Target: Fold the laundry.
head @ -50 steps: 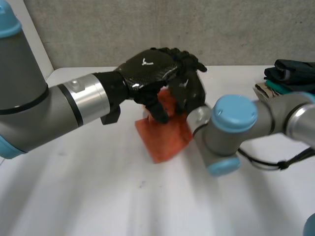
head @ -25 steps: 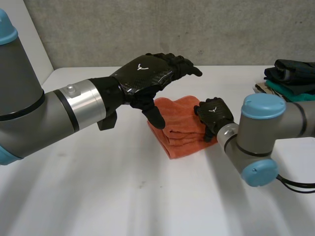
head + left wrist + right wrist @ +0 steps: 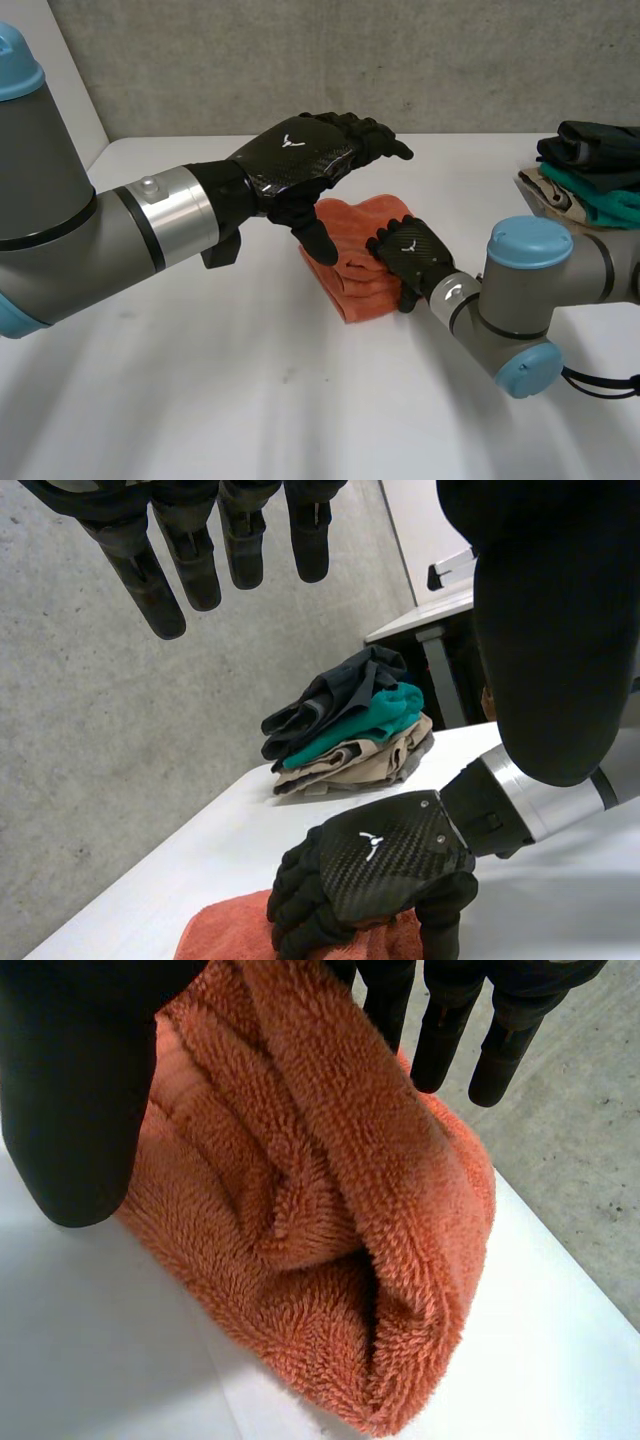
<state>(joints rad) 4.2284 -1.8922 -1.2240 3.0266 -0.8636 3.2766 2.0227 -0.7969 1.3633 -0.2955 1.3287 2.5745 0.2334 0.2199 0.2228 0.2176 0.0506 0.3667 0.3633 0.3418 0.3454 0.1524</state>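
Orange terry: a towel (image 3: 345, 285) folded into a thick, layered bundle in the middle of the white table (image 3: 200, 400), well apart from the pile of folded clothes (image 3: 590, 165) at the far right edge. Looks close to finished as a fold, with rounded, springy layers bulging at the open end in the right wrist view.

On the bundle's near right side, the right hand (image 3: 408, 258): palm down on top, fingers loosely bent over the upper layer, thumb down beside the edge. Straddles the towel rather than clamping it. In the right wrist view, fingers (image 3: 440, 1040) at the cloth, thumb alongside, nothing pinched. Probably there to grasp the towel and lift it.

Above the left part of the towel, the left hand (image 3: 300, 150): in the air, off the cloth, fingers straight and reaching forward, thumb hanging down toward the bundle, holding nothing. Judged as held clear to leave the grasping to the other hand, yet near enough to steady or lift the bundle.

Next, likely: grip the towel and lift it toward the left hand. Risk: thick terry unrolling on the lift.
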